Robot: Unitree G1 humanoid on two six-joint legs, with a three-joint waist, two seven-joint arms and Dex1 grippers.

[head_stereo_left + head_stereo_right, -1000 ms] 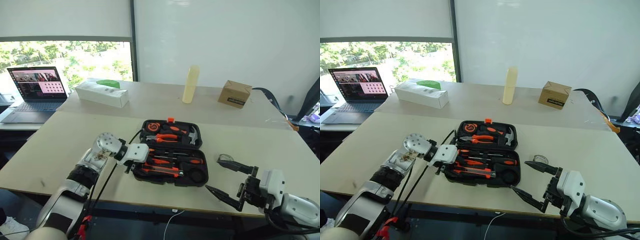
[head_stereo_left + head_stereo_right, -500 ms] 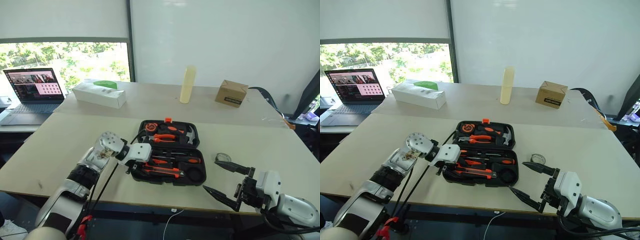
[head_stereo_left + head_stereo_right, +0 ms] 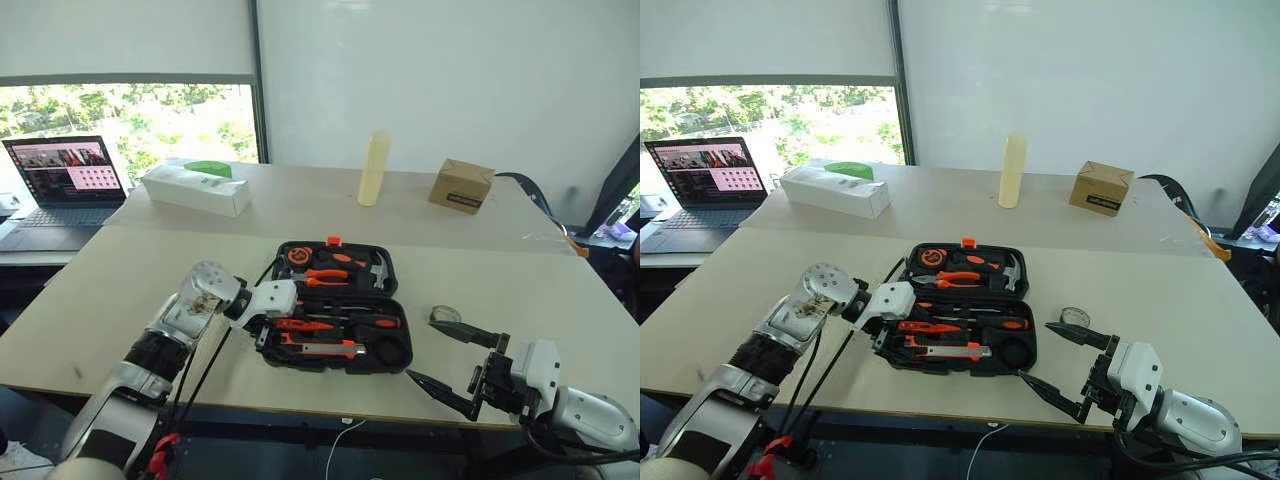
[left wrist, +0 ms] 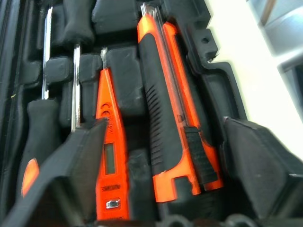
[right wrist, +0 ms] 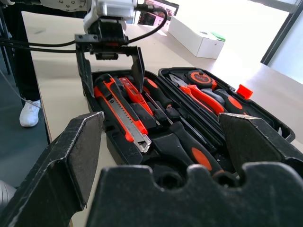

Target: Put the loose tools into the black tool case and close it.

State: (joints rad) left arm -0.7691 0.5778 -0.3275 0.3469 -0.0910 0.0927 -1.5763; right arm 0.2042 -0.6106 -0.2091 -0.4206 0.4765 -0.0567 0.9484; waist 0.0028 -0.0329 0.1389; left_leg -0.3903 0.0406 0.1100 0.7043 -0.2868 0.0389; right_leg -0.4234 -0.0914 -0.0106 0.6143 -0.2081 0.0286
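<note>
Beige worktop (image 3: 120, 280) by a window, bearing the black tool case (image 3: 335, 318) lying open near the front edge, utility knife (image 4: 163, 109) seated in its slot beneath the left gripper (image 5: 113, 64), jaws apart, apparently just released; right gripper (image 3: 455, 362) waits beside, jaws apart.

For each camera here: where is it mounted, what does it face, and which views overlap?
Head eyes: look forward and down at the black tool case lying open on the table; both arms show.
Left wrist: close over the utility knife seated in the case, jaws open.
Right wrist: low across the case, facing the left gripper, jaws open.
Shared: the knife and the case appear in all views.
</note>
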